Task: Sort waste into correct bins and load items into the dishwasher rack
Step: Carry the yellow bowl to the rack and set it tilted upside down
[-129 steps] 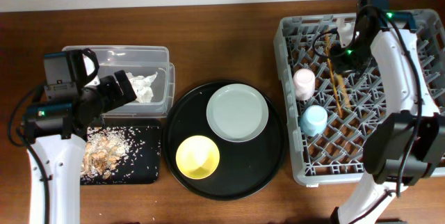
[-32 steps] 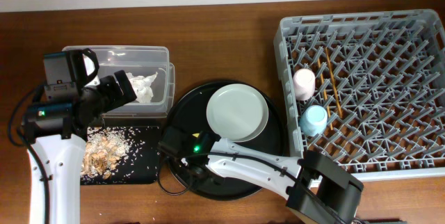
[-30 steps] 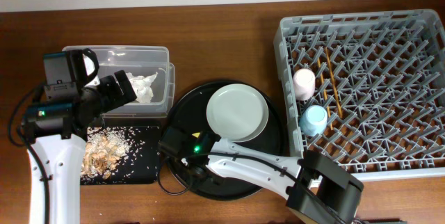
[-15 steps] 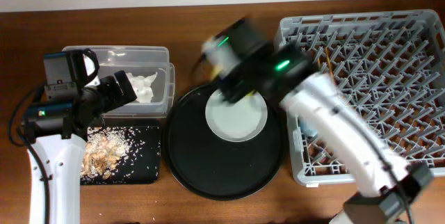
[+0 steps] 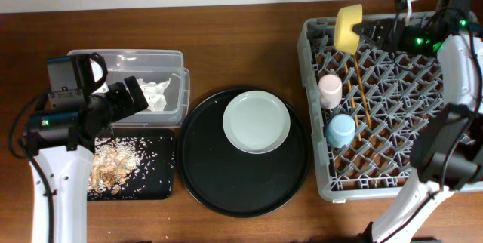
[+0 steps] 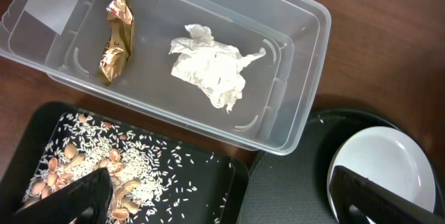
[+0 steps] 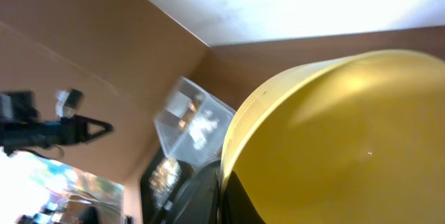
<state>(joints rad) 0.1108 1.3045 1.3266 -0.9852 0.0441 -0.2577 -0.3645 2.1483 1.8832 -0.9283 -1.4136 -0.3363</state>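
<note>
My right gripper (image 5: 364, 30) is shut on the rim of the yellow bowl (image 5: 348, 28) and holds it on edge over the far left corner of the grey dishwasher rack (image 5: 423, 122). The bowl fills the lower right of the right wrist view (image 7: 348, 133). In the rack are the pink cup (image 5: 330, 90), the light-blue cup (image 5: 341, 130) and the wooden chopsticks (image 5: 361, 84). The pale plate (image 5: 257, 122) lies on the round black tray. My left gripper (image 6: 229, 206) is open and empty above the clear box (image 6: 292, 106), which holds the white tissue (image 6: 212, 74) and the gold-brown wrapper (image 6: 117, 40). Beige food scraps (image 6: 90, 175) lie in the black rectangular tray (image 6: 208, 182).
The large round black tray (image 5: 226, 190) sits mid-table between the bins and the rack, holding only the plate. The clear box (image 5: 106, 66) and the black rectangular tray (image 5: 155, 179) stand side by side at the left. Brown tabletop lies behind them.
My right arm took the yellow bowl off the round black tray and swung it up and right to the rack's far left corner. The left arm has not moved.
</note>
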